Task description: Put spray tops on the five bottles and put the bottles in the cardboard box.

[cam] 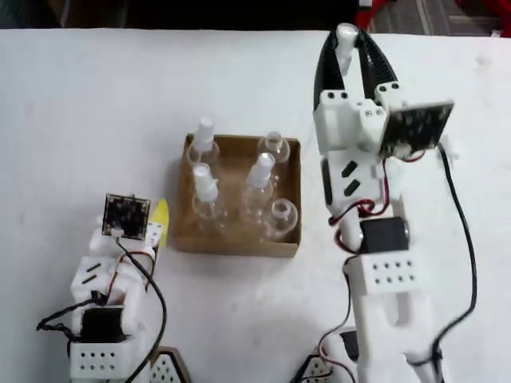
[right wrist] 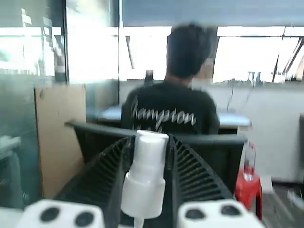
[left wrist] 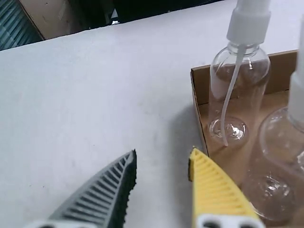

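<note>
Left claw: low over the desk just beside the left wall of the cardboard box. Its jaws stand apart and grip nothing.

Cardboard box: holds all five bottles upright. Three carry spray tops, two in the left column and one in the middle. The far bare bottle and the near bare bottle stand along the right side with open necks.

Right claw: at the far edge of the desk, beyond the box and to its right, clamped on a spray top. The top's long axis stands across the fingers, head up, tube down.

Assessment: the bare bottles lie nearer in and to the left of the held top, on the right arm's side of the box. The top appears closer to plumb than level, so its tube already points downward.
</note>
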Tool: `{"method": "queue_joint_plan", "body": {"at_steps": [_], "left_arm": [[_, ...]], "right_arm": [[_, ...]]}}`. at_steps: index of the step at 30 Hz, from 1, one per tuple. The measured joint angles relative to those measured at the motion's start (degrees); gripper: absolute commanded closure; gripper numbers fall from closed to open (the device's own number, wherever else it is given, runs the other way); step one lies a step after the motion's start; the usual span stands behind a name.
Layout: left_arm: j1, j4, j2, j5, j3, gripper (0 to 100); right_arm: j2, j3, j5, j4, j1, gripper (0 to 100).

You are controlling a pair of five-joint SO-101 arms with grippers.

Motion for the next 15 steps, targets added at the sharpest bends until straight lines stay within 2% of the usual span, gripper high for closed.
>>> {"method": "queue_joint_plan", "body": {"at_steps": [4,7,10,15], "left_arm": [[0.00,0.00,0.00,0.00,0.00,83],[0.00,0.00,0.00,0.00,0.00,83],[0.00,0.00,0.00,0.00,0.00,83],[0.00,0.00,0.00,0.00,0.00,83]], "right_arm": [[8.18,0.53,0.00,-11.69,-1.14,98.2],[16.53,-2.20,0.00,-16.79,-1.32,98.2],[23.12,-4.66,0.00,-19.52,-1.49,98.2],[24.26,-4.75,0.00,-20.75,-2.99,98.2]]}}
